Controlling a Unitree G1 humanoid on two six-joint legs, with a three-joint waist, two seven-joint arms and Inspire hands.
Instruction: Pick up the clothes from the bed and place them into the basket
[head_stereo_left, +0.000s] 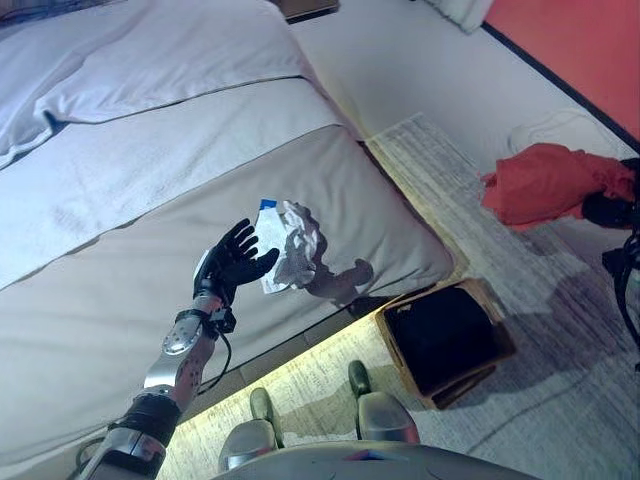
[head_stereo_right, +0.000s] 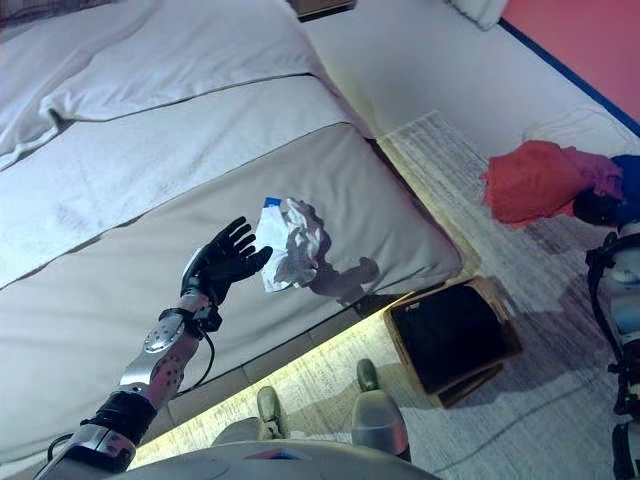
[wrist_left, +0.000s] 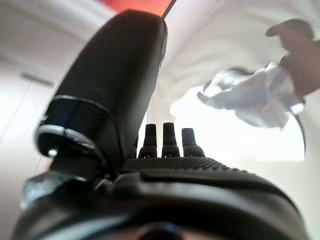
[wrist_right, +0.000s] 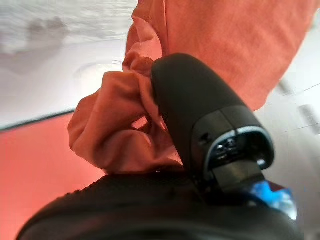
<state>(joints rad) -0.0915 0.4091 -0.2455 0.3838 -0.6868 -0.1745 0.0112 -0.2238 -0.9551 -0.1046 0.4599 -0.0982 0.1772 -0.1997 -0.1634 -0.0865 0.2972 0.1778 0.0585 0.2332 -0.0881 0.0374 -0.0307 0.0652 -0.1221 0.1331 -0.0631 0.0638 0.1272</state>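
while left robot hand (head_stereo_left: 238, 258) is spread, right robot hand (wrist_right: 200, 120) grips one orange garment (head_stereo_left: 545, 182).

Soft cloth, woven rug, matt dark hands

The bed (head_stereo_left: 120, 290) wears smooth matt grey fabric; near its foot-end edge lies a crumpled white garment (head_stereo_left: 292, 245), thin and creased. The red garment (wrist_right: 210, 45) is soft matt cloth, bunched against the right hand (wrist_right: 200, 115), smooth dark plastic. The left hand (wrist_left: 165, 165) shows ribbed rubbery palm. The basket (head_stereo_left: 445, 340) looks wooden-walled, dark-lined, on a rough woven rug (head_stereo_left: 540, 420).

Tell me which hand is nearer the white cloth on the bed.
Left. The left hand is open right beside the white cloth; the right hand is far off, shut on the red cloth.
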